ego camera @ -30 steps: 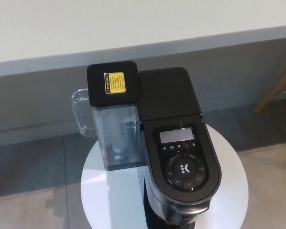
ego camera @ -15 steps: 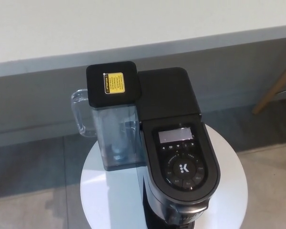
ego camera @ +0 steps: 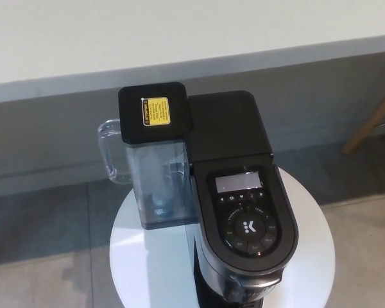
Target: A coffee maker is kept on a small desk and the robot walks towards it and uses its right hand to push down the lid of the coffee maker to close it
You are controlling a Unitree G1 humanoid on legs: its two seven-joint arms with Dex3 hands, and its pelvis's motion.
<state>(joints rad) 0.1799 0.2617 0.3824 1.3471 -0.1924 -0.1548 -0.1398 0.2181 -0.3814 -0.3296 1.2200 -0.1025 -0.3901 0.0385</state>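
Item: black coffee maker (ego camera: 240,212), stood on a round white surface (ego camera: 147,263); lid (ego camera: 249,221) with control panel seen lying flat. Clear water tank (ego camera: 157,183), black-capped, attached on its left. Neither hand is shown; their state cannot be told.

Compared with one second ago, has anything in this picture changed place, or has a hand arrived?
Nothing on the table moved. The whole picture shifted very slightly, so only the camera moved. The coffee maker sits on the round white table with its water tank on the left, as before. No hand is in view.
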